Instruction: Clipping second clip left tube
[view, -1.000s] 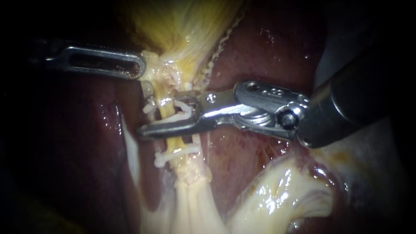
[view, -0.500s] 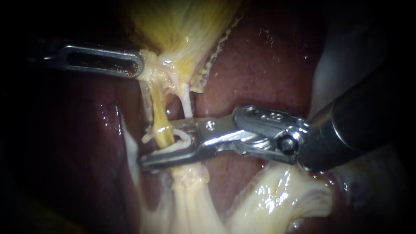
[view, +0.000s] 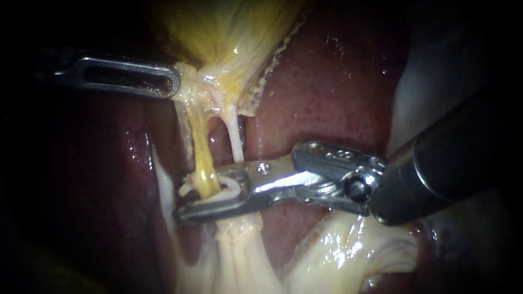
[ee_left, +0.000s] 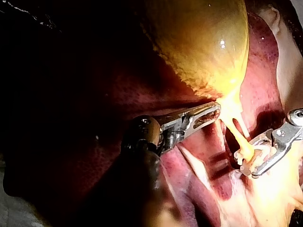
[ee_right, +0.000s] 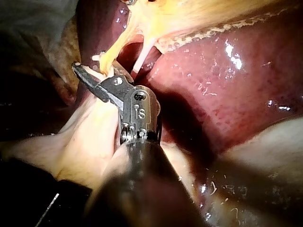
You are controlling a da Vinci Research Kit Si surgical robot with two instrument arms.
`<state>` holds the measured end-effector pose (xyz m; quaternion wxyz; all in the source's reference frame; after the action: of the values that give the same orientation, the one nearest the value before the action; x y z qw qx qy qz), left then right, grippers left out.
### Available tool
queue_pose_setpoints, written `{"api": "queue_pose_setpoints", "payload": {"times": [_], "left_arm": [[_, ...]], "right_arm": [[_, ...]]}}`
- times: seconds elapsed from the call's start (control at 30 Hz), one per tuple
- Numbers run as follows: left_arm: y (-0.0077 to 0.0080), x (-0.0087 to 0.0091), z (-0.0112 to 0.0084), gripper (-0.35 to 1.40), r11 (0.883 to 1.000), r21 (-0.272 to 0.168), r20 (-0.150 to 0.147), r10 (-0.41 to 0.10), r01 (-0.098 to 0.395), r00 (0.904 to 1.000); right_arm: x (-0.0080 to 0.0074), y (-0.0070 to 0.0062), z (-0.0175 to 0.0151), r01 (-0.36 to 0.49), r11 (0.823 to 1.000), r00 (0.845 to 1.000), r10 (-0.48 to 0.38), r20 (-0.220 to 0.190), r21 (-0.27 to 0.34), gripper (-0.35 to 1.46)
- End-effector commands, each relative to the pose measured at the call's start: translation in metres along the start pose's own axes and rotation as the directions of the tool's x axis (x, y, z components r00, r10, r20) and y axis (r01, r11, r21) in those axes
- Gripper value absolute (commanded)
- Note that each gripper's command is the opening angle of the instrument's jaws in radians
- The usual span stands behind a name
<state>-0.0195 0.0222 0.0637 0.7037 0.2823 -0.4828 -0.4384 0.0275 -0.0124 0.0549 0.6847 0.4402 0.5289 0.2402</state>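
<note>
The left instrument's (view: 173, 83) claw grips the gallbladder (view: 234, 38) at its neck, far left. The right instrument's (view: 202, 194) claw holds a white clip (view: 231, 185) around the yellow left tube (view: 201, 158). The paler right tube (view: 235, 139) runs just beside it, over the liver (view: 327, 81).

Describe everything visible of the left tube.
The left tube is a thin, glistening yellow strand, stretched taut, running from the gallbladder's neck down to pale tissue. Low on it, the right instrument's end effector straddles it, holding a white clip around it. A paler tube runs beside it, apart.
</note>
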Motion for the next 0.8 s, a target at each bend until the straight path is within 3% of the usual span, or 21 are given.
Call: {"api": "queue_pose_setpoints", "payload": {"times": [0.03,0.4,0.57,0.8], "left_arm": [[0.0,0.0,0.0,-0.35,1.0,0.0,0.0,0.0,0.0,1.0],[0.0,0.0,0.0,-0.35,1.0,0.0,0.0,0.0,0.0,1.0],[0.0,0.0,0.0,-0.35,1.0,0.0,0.0,-0.006,0.006,1.0],[0.0,0.0,0.0,-0.35,1.0,0.0,0.0,-0.006,0.006,1.0]], "right_arm": [[0.0,0.0,0.0,-0.021,1.0,1.0,0.021,-0.003,0.002,0.27],[0.0001,0.0001,0.0,-0.104,0.995,0.995,0.104,-0.004,0.003,-0.05],[0.0001,0.0002,0.0,-0.116,0.993,0.993,0.116,-0.003,0.003,-0.35],[0.0,0.0001,0.0,-0.116,0.993,0.993,0.116,0.012,-0.007,-0.35]]}}
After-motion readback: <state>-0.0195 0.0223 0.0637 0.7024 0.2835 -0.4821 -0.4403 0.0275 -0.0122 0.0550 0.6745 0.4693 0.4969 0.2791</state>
